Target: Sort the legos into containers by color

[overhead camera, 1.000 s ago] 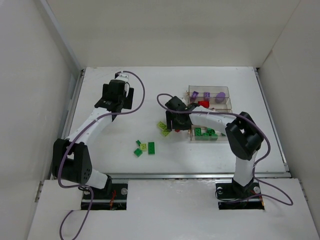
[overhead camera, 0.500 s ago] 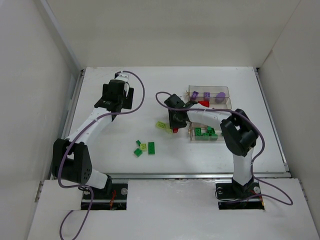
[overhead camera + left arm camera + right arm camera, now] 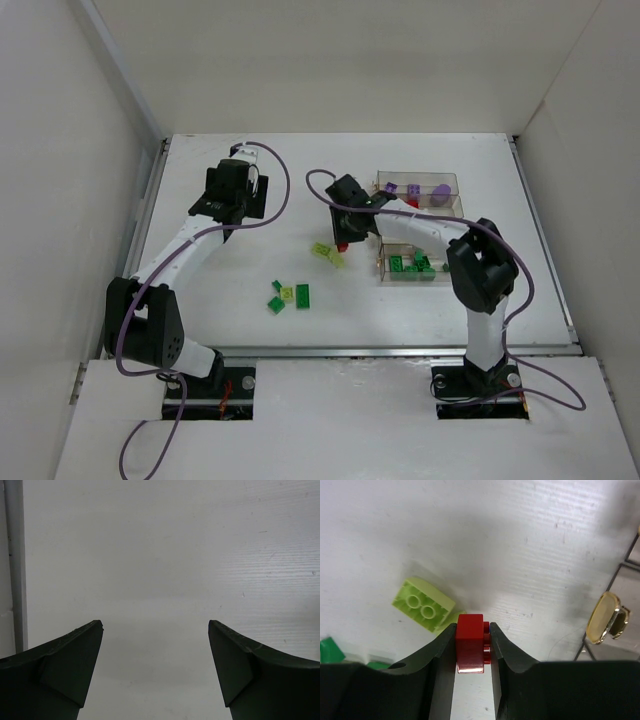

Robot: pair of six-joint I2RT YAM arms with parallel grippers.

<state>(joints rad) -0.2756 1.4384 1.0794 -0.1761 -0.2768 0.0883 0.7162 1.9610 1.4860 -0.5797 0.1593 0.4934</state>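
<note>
My right gripper point(image 3: 472, 630) is shut on a small red lego point(image 3: 470, 642), held just above the table; from above, the right gripper point(image 3: 343, 238) is left of the containers point(image 3: 455, 200). A yellow-green lego point(image 3: 423, 604) lies on the table just left of the fingertips, also seen from above point(image 3: 322, 250). The far bin holds purple legos point(image 3: 411, 189), with a red lego point(image 3: 407, 207) in front of them, and the near bin green legos point(image 3: 412, 265). My left gripper point(image 3: 156, 625) stands open over bare table at the far left point(image 3: 240, 195).
A small cluster of green and yellow-green legos point(image 3: 288, 295) lies at the table's middle front. A glossy yellowish oval piece point(image 3: 603, 617) sits at the bin's corner, right of my right fingers. Low walls border the table on the left and right.
The right gripper has closed on the red lego and moved with it away from the front, along the left side of the bins. The left arm has not moved.
</note>
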